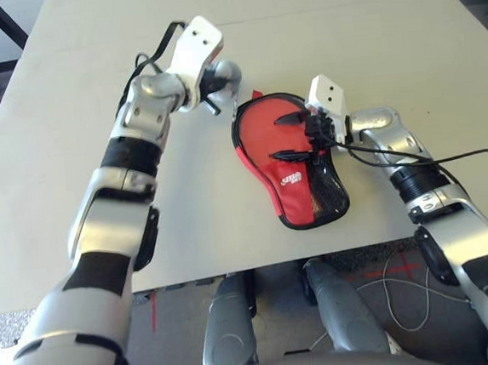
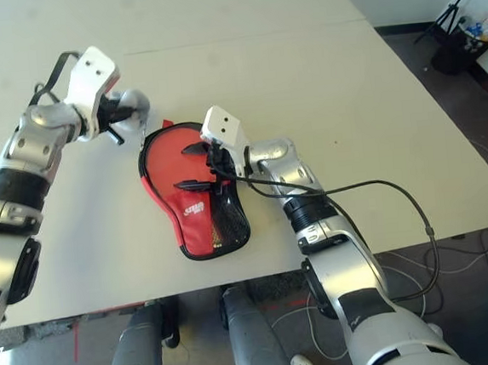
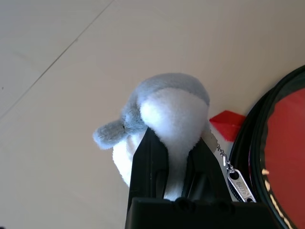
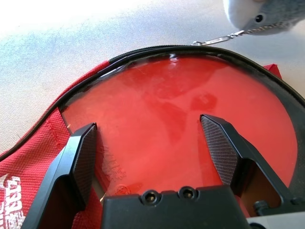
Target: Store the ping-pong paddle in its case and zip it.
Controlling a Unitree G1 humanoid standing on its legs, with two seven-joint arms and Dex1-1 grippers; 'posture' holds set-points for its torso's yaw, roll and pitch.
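Red rubber shows through the clear plastic window of the case, which lies near the table's front edge with the paddle already inside it, round end away from you and mesh pocket with white logo toward you. Your right gripper hovers over the paddle's face from the right, its two black fingers spread wide with nothing between them; the wrist view looks straight down onto the glossy red rubber, ringed by the case's black zipper edge. Your left gripper sits just beyond the case's far left rim, its fingers closed on a fluffy white and grey toy animal. A short metal chain links that toy to the zipper pull, which hangs just beside the case's black edge. A small red tab pokes out next to the rim there. The zipper around the round end looks undone.
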